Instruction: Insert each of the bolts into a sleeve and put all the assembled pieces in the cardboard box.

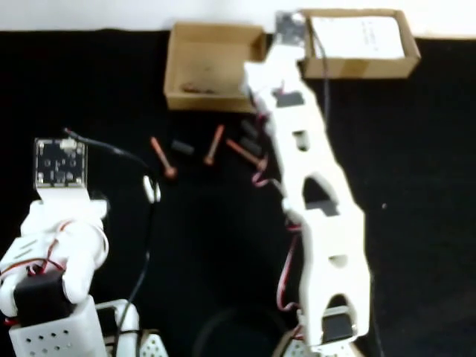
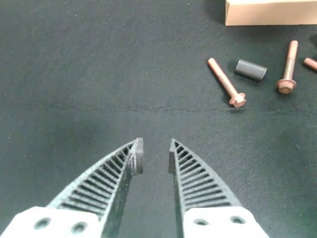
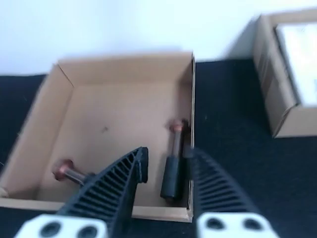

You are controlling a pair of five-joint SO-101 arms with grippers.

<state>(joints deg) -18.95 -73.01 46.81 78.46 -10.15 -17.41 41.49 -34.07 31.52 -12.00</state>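
The right claw (image 3: 168, 163) hangs over the cardboard box (image 3: 124, 67) with its fingers spread. An assembled piece (image 3: 172, 171) lies on the box floor under the gap, running along the wall that faces the second box (image 3: 282, 84), with its bolt head towards the far wall. As far as I can see the fingers are not gripping it. A second assembled piece (image 3: 72, 173) lies in the near corner on the other side.

The loose parts sit on the table (image 1: 223, 245) just in front of the box. The left claw (image 2: 154, 156) hovers high over bare table, its fingers a little apart and holding nothing. The nearest bolt (image 2: 226, 83) lies ahead of it, towards the box and on the right arm's side. Its long axis runs slantwise to the claw's line, and its flanged head is the end closer to the claw. A dark sleeve (image 2: 250, 70) lies just beside the shank, not touching it. A next bolt (image 2: 289, 67) lies past the sleeve, also with its head end nearer the claw.

To my eye the left arm is the nearer one for that bolt and sleeve. The claw would have to swing across and turn so its fingers close across the shank.
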